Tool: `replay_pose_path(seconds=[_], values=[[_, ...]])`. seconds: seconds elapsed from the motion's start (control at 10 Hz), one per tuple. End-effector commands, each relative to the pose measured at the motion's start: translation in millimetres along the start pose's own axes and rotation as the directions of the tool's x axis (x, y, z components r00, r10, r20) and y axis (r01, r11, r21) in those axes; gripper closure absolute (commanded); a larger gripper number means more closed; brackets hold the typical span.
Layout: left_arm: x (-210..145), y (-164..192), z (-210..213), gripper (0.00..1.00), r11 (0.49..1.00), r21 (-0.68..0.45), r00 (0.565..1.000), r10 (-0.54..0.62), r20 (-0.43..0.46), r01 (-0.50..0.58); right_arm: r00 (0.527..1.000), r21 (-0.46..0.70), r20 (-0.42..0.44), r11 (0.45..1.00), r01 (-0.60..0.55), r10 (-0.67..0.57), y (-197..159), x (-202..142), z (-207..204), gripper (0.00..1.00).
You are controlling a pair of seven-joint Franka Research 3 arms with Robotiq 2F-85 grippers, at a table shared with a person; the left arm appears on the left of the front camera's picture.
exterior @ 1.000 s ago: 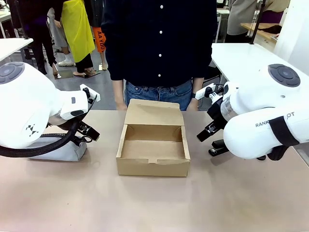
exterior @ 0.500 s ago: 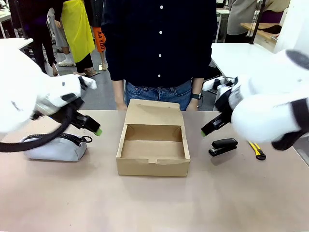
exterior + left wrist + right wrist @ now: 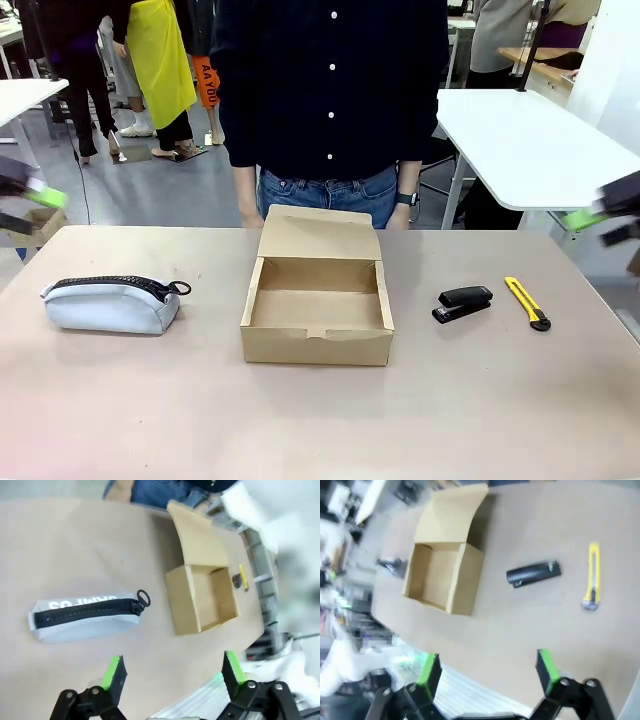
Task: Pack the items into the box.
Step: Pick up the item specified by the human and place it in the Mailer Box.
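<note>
My left fingers (image 3: 114, 671) were spread wide, released, gripping nothing, hanging high over the counter (image 3: 320, 420) and well away from the box (image 3: 316, 345) on its left side. My right fingers (image 3: 545, 667) were spread just as wide and held nothing, high up and well clear of the box on its right side. The box sat open with its lid flap standing up at the far edge. The black stapler (image 3: 463, 302) lay on the counter near the box's right wall, not touching it. The yellow-and-black utility knife (image 3: 526, 302) lay beyond the stapler, farther from the box. A light grey zippered pouch (image 3: 110, 305) rested well apart to the box's left. A person (image 3: 330, 90) stood just behind the box.
</note>
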State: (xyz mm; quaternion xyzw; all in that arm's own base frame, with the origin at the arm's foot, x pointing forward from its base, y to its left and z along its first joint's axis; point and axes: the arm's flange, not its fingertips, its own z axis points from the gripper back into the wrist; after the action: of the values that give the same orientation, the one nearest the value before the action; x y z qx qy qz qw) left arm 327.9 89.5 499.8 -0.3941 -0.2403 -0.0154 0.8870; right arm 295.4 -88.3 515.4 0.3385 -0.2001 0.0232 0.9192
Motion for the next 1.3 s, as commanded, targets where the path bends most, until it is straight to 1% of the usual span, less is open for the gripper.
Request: replay_pose_path(seconds=[0.0,0.1,0.2,0.3,0.4,0.5,0.6,1.2], values=[[2.9,78.5,35.3,0.00,0.955,-0.231,0.967,0.220,0.129,-0.187,0.951,0.242,0.178,0.948,0.206,-0.252,-75.7,-8.7,48.8,0.00],[-9.4,116.7,55.0,0.00,0.899,-0.347,0.912,0.353,0.210,-0.269,0.892,0.351,0.234,0.889,0.294,-0.387,-116.4,-25.7,67.5,0.00],[-24.2,135.5,63.6,0.00,0.863,-0.416,0.867,0.418,0.272,-0.286,0.836,0.405,0.264,0.842,0.357,-0.482,-147.5,-37.4,77.6,0.00],[-36.5,147.9,70.4,0.00,0.844,-0.456,0.831,0.453,0.324,-0.282,0.793,0.446,0.273,0.802,0.397,-0.544,-170.2,-46.2,81.9,0.00],[-42.4,153.9,69.1,0.00,0.853,-0.410,0.814,0.471,0.339,-0.323,0.763,0.449,0.279,0.781,0.433,-0.583,-182.8,-50.8,79.9,0.00],[-40.9,148.8,59.7,0.00,0.890,-0.309,0.835,0.433,0.340,-0.336,0.814,0.372,0.254,0.830,0.416,-0.522,-162.0,-64.2,95.8,0.00],[-49.0,159.1,88.0,0.00,0.836,-0.427,0.804,0.497,0.327,-0.344,0.814,0.372,0.254,0.830,0.416,-0.522,-162.0,-64.2,95.8,0.00],[-49.0,159.1,88.0,0.00,0.836,-0.427,0.804,0.497,0.327,-0.344,0.814,0.372,0.254,0.830,0.416,-0.522,-162.0,-64.2,95.8,0.00]])
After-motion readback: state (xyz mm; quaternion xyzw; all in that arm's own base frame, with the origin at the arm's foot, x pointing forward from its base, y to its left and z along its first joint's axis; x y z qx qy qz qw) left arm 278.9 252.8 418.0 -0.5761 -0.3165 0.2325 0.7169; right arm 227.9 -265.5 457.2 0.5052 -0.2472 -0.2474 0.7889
